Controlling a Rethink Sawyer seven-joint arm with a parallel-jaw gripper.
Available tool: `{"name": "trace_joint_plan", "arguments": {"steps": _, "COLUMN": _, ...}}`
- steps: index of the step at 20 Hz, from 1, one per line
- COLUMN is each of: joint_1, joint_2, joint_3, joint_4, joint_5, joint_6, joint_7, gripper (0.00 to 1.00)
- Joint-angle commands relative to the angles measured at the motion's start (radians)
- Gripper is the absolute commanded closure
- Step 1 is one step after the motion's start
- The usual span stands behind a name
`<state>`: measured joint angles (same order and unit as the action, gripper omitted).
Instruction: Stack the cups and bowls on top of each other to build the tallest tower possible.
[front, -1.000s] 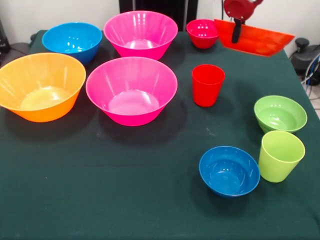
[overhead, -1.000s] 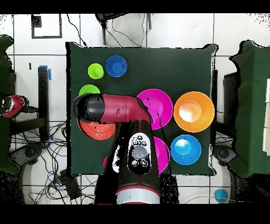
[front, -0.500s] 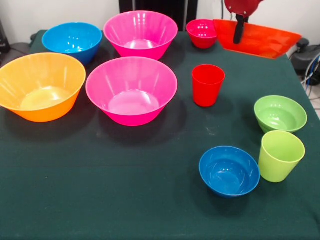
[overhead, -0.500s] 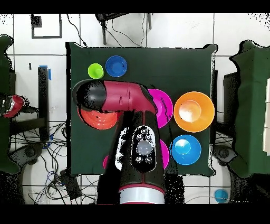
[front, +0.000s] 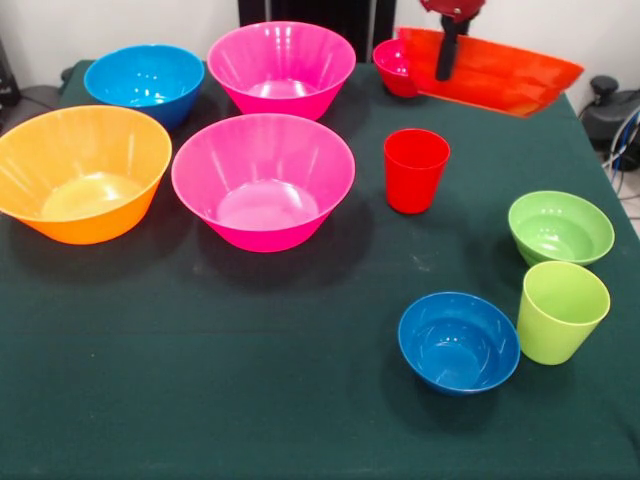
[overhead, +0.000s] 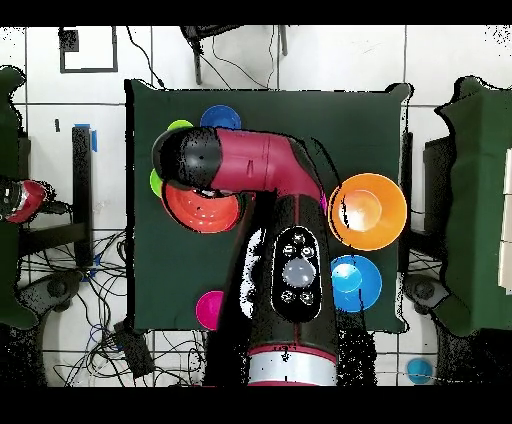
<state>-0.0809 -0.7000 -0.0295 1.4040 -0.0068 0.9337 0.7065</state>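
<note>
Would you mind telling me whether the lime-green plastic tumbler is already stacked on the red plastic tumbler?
No, the lime-green plastic tumbler stands alone on the table near the small blue bowl, well apart from the red plastic tumbler.

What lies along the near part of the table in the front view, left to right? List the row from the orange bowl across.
Big yellow-orange bowl → nearer big pink bowl → red cup → small blue bowl → lime-green cup.
</note>
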Motion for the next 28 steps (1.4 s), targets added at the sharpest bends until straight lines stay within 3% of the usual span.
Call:
{"name": "trace_joint_plan", "arguments": {"steps": 1, "joint_1": -0.046, "joint_2": 0.087, "joint_3": 0.09, "joint_4": -0.099, "joint_5": -0.093, "joint_6": 0.184, "joint_7": -0.027, "gripper": 1.0}}
{"name": "trace_joint_plan", "arguments": {"steps": 10, "joint_1": -0.077, "joint_2": 0.114, "joint_3": 0.131, "joint_4": -0.139, "joint_5": -0.098, "joint_6": 0.309, "joint_7": -0.052, "gripper": 1.0}}
{"name": "trace_joint_plan", "arguments": {"steps": 18, "joint_1": -0.089, "joint_2": 0.062, "joint_3": 0.137, "joint_4": -0.078, "joint_5": -0.087, "joint_6": 0.265, "joint_7": -0.031, "gripper": 1.0}}
{"name": "trace_joint_plan", "arguments": {"steps": 28, "joint_1": -0.093, "joint_2": 0.007, "joint_3": 0.137, "joint_4": -0.06, "joint_5": -0.093, "joint_6": 0.295, "joint_7": -0.02, "gripper": 1.0}}
